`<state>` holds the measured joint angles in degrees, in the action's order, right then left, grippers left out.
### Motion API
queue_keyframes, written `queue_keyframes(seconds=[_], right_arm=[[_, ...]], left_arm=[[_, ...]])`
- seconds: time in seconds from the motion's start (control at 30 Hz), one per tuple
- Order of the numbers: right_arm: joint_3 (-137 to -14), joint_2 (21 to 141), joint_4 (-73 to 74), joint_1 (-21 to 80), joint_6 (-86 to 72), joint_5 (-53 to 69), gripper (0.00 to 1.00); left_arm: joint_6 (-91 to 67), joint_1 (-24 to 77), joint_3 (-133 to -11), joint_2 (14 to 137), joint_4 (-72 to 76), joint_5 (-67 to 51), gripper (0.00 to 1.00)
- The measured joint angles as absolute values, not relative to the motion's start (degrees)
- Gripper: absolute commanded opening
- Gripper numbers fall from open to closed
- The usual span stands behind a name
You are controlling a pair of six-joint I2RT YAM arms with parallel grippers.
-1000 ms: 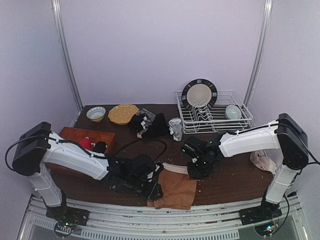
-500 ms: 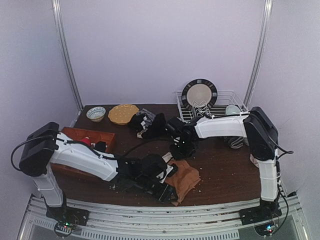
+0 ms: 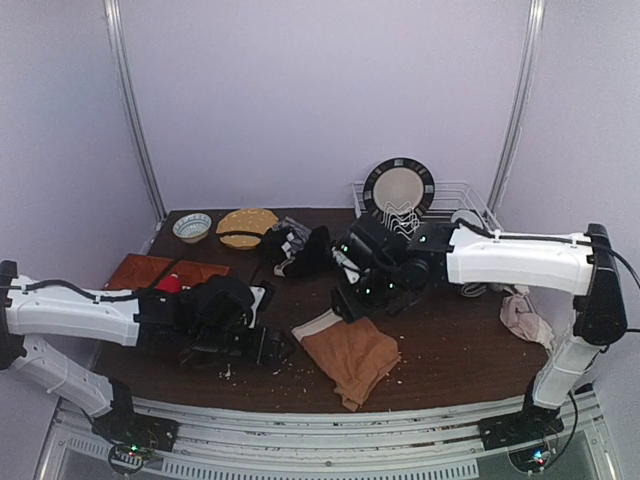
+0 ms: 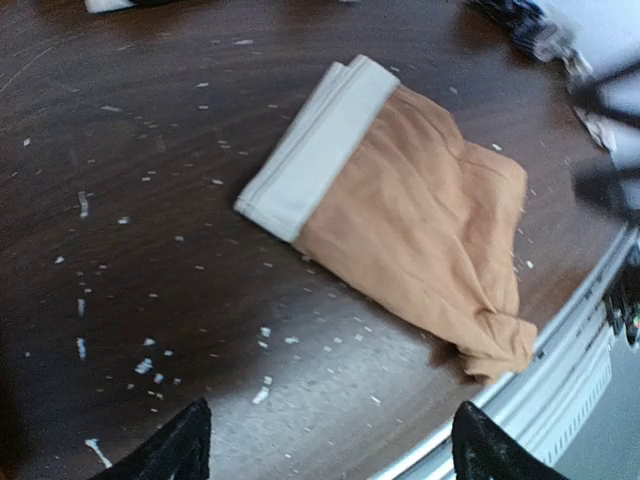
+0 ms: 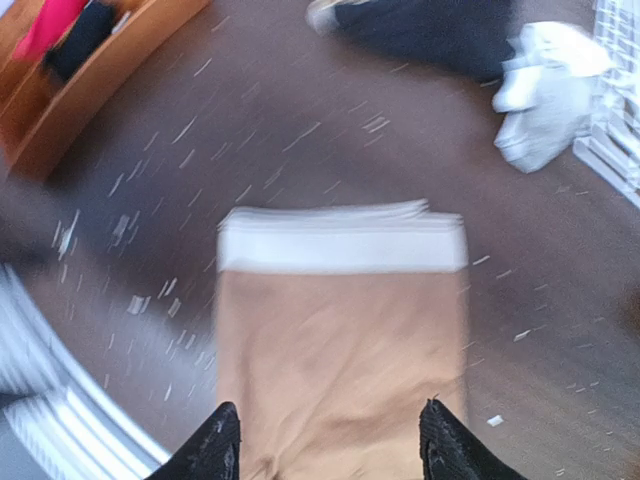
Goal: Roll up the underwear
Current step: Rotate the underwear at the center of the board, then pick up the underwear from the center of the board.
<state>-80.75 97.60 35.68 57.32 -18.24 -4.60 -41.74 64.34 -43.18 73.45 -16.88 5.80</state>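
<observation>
A tan-brown underwear (image 3: 352, 355) with a white waistband lies flat near the table's front edge. It shows in the left wrist view (image 4: 415, 225) and the right wrist view (image 5: 340, 345). My left gripper (image 3: 272, 346) is open and empty, low over the table just left of it (image 4: 330, 455). My right gripper (image 3: 347, 303) is open and empty, hovering above the waistband end (image 5: 330, 445). A heap of black underwear (image 3: 305, 250) lies at the back middle, with a light grey-white cloth (image 3: 351, 256) beside it.
A white dish rack (image 3: 470, 235) holding a plate (image 3: 398, 190) stands at back right. A small bowl (image 3: 192, 227) and a yellow plate (image 3: 246, 227) sit at back left. A wooden tray (image 3: 150, 270) is on the left. A pinkish cloth (image 3: 525, 322) lies right. White crumbs dot the table.
My left gripper let go of the tan underwear and drew back to the left. My right gripper moved a little over its waistband. The underwear now lies flatter, spread out.
</observation>
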Motion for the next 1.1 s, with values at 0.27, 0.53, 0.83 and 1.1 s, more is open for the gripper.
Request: queue_keyframes(seconds=[0.27, 0.53, 0.83, 1.1], right_arm=[[-69.84, 98.06, 33.43, 71.5, -20.91, -11.51, 0.78], [-69.41, 102.5, 33.3, 76.09, -24.6, -17.39, 0.77], [-69.67, 108.99, 34.94, 77.21, -27.0, -19.29, 0.27], [-63.29, 103.94, 31.48, 77.1, -24.99, -14.46, 0.0]], left_arm=[[-46.0, 55.2, -44.86, 82.19, -15.81, 1.37, 0.79], [-53.06, 52.97, -46.63, 92.53, -9.15, -4.23, 0.77], [-58.15, 52.25, -49.45, 98.8, -1.93, -8.12, 0.69], [-59.02, 51.9, -49.08, 98.98, -0.99, -7.75, 0.64]])
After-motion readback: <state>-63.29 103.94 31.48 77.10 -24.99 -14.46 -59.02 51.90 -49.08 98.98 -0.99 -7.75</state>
